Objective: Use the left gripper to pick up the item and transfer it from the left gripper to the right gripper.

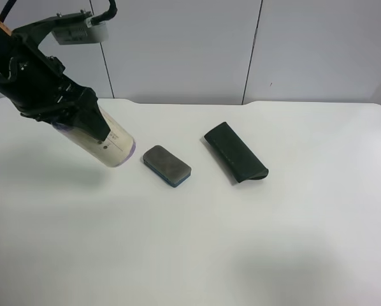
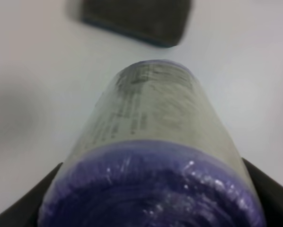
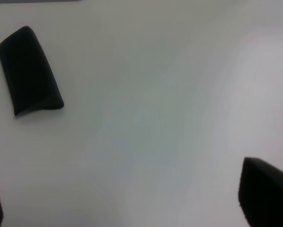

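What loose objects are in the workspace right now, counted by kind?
Canister: 1, gripped by the left end effector
Eraser block: 1
Dark green case: 1
Total: 3

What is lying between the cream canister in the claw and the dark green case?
A grey-and-blue eraser block, touching neither the canister nor the dark green case; the exterior high view shows this.
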Motion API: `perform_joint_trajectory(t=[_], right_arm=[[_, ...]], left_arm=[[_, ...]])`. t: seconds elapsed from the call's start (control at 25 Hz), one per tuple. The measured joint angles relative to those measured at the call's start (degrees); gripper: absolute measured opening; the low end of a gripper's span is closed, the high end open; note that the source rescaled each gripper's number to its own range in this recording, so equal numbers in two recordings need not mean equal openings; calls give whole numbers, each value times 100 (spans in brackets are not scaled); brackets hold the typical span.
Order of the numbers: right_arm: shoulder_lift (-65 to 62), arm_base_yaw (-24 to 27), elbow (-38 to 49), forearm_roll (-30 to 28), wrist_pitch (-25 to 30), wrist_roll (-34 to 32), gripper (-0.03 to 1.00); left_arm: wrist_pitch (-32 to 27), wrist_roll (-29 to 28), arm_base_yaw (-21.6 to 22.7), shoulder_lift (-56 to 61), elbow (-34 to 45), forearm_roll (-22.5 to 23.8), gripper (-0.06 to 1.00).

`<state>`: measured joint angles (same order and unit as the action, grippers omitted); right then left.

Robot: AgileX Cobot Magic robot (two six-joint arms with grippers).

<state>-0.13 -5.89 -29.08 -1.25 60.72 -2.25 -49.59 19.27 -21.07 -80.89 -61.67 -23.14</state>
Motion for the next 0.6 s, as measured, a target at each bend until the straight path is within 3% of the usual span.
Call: perform_joint_trajectory(t=[0.28, 0.44, 0.6], right_arm=[[0, 0, 0, 0, 0, 0, 100], [0, 0, 0, 0, 0, 0, 100], [0, 0, 0, 0, 0, 0, 100]], left_arm=[[-276, 2009, 0, 21, 0, -1993, 0], [-365, 2458, 0, 23, 0, -2651, 0], [-360, 2490, 0, 23, 0, -2839, 0]])
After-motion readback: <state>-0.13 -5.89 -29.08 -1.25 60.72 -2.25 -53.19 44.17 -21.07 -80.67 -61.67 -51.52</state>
